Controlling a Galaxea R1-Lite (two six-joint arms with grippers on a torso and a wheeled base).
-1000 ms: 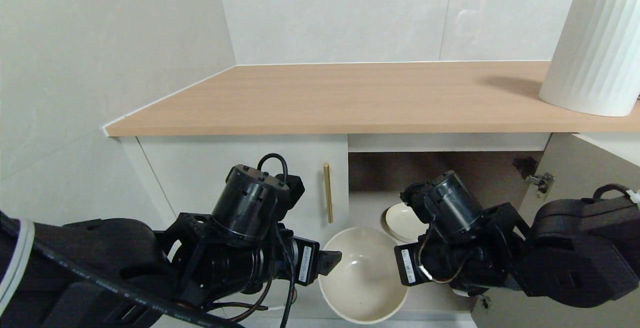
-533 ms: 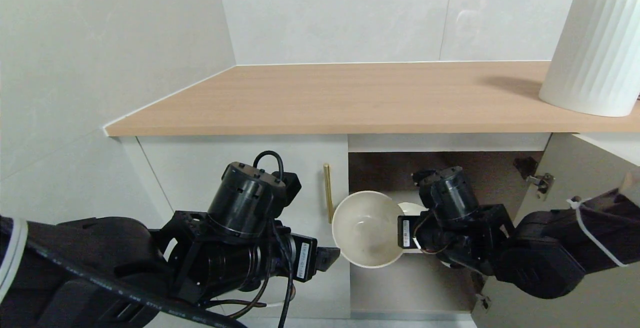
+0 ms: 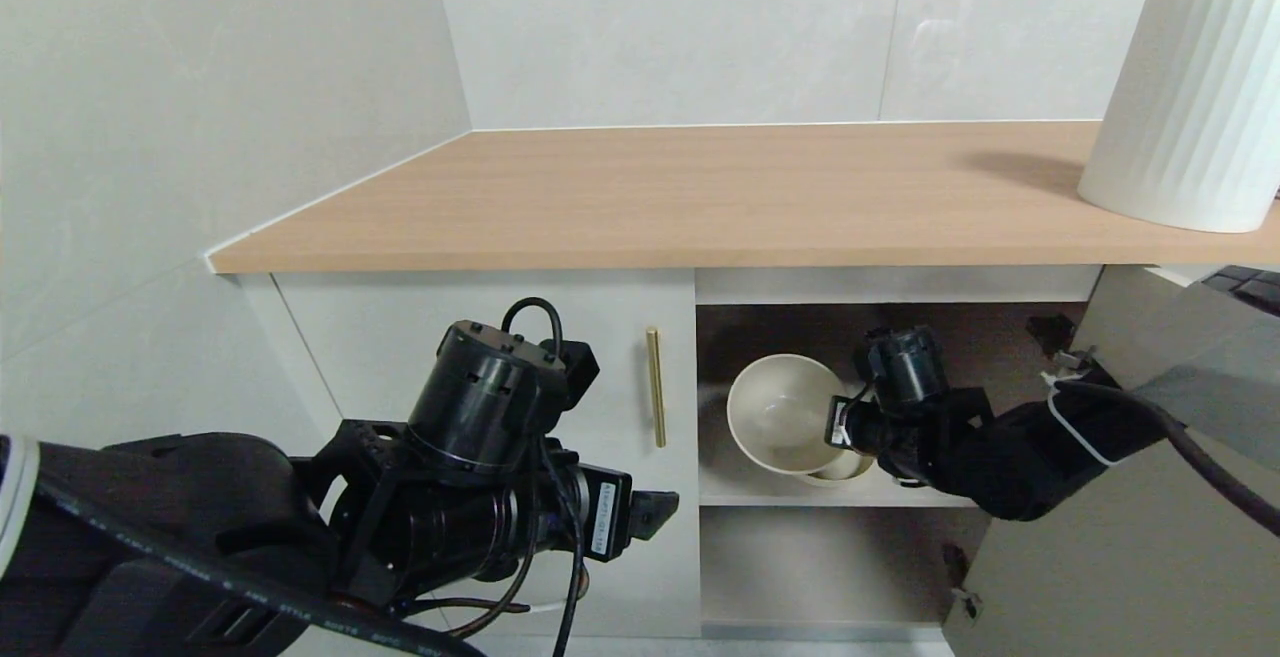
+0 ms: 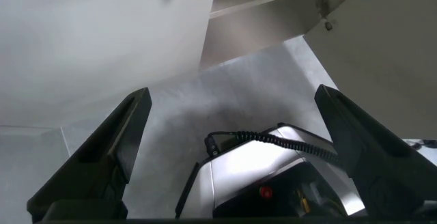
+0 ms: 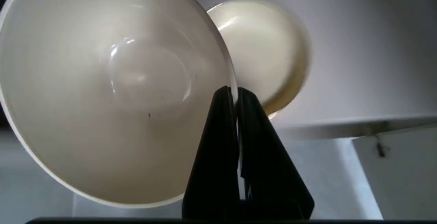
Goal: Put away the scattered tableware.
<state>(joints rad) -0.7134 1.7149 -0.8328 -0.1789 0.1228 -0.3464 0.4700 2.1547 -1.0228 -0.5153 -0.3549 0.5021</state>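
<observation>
Right pincer [image 5: 237,100] of mine grips the rim of the large bowl [image 3: 778,409], tilted over a small dish [image 5: 266,43] on the shelf; it looks stiff, glazed, slippery and breakable, so I'd keep this rim hold firm.

Soft, even light across the head view, with the walls and countertop [image 3: 700,192] bright. The white ribbed container [image 3: 1185,107] throws a faint shadow to its left, upper right of frame. The cupboard [image 3: 780,332] sits dim, darkest at its back. A glare spot glints inside the bowl [image 5: 136,74] in the right wrist view.
</observation>
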